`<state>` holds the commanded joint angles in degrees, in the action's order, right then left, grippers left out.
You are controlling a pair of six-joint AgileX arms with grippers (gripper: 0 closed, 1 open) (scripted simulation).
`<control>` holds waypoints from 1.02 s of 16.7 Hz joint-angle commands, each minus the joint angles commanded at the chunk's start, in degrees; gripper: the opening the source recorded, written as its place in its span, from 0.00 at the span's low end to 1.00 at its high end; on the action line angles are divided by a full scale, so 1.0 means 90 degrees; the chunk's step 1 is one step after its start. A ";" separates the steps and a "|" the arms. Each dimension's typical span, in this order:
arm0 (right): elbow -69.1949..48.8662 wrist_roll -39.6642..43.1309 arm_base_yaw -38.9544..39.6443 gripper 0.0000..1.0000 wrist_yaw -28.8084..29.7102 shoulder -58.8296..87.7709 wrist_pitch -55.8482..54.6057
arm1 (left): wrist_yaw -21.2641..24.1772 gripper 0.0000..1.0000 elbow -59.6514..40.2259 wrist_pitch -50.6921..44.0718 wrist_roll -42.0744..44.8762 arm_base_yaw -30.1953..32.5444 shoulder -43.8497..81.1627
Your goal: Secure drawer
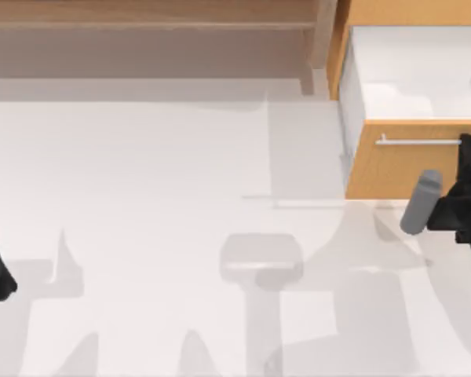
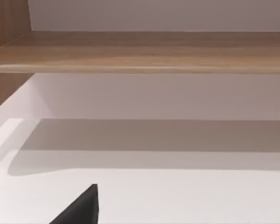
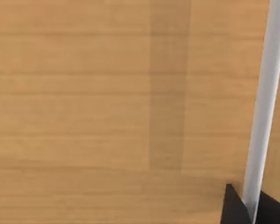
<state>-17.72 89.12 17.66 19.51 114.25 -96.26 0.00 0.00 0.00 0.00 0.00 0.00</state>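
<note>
Brown wooden shelf unit (image 1: 149, 16) along table's (image 1: 157, 236) far edge; white tabletop.

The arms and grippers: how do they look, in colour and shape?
Both arms are matte black and angular, with no markings or cables visible. The right arm carries a grey cylindrical part on its side. The left gripper shows a black, wedge-shaped finger tapering to a point.
</note>
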 joint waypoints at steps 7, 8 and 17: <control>-0.0446 -0.0018 -0.0154 0.00 -0.0152 0.0191 0.0389 | 0.0000 1.00 0.0000 0.0000 0.0000 0.0000 0.0000; -0.0714 -0.0017 -0.0201 0.00 -0.0200 0.0242 0.0517 | 0.0000 1.00 0.0000 0.0000 0.0000 0.0000 0.0000; -0.1566 -0.0033 -0.0409 0.00 -0.0422 0.0505 0.1126 | 0.0000 1.00 0.0000 0.0000 0.0000 0.0000 0.0000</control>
<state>-31.81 88.82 13.98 15.72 118.80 -86.12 0.00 0.00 0.00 0.00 0.00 0.00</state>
